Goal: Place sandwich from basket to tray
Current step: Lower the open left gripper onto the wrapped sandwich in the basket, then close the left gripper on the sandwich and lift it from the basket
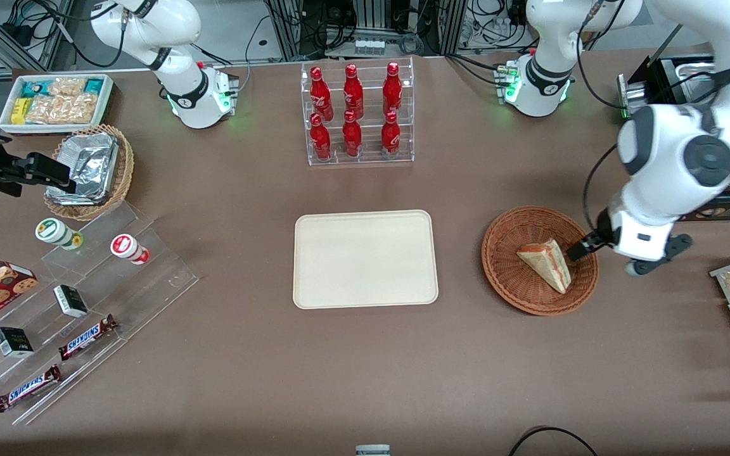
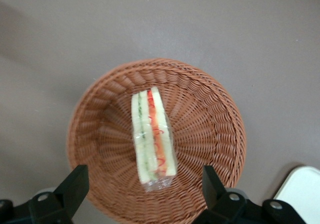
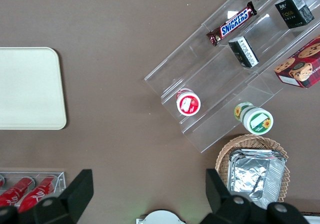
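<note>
Wicker basket (image 1: 509, 276), reddish-brown, on brown worktop (image 1: 365, 380) toward working arm's end, beside cream tray (image 1: 365, 259) lying bare at centre. Sandwich (image 2: 152, 138) wrapped in clear film, resting inside basket, red and green filling stripes facing up. End effector (image 2: 145, 186) hovering above basket rim, fingers (image 2: 75, 184) spread wide, gripping nothing; sandwich between the two fingers' line, lower, untouched. Rack of red bottles (image 1: 357, 114) farther from front camera than tray.
</note>
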`<state>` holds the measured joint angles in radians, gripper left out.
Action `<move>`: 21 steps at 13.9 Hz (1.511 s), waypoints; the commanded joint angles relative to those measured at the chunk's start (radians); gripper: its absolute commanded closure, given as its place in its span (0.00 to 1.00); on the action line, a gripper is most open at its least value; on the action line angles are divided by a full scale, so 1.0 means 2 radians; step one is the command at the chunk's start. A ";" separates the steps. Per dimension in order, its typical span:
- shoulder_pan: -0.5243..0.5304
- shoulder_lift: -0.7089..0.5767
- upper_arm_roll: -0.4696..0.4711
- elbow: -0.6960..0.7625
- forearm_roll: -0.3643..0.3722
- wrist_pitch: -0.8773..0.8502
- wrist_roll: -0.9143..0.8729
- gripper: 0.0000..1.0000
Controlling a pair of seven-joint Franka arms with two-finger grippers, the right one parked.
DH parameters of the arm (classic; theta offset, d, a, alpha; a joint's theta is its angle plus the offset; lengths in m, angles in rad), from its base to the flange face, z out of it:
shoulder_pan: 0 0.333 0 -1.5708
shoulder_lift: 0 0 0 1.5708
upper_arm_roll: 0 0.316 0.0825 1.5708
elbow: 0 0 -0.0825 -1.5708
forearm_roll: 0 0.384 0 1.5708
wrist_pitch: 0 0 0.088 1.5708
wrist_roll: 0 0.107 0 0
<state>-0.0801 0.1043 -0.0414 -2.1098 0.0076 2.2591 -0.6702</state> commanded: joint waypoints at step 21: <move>-0.023 0.060 0.000 -0.047 0.006 0.113 -0.045 1.00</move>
<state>-0.1189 0.2739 -0.0453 -2.2200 0.0076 2.5351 -0.7402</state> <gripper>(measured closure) 0.639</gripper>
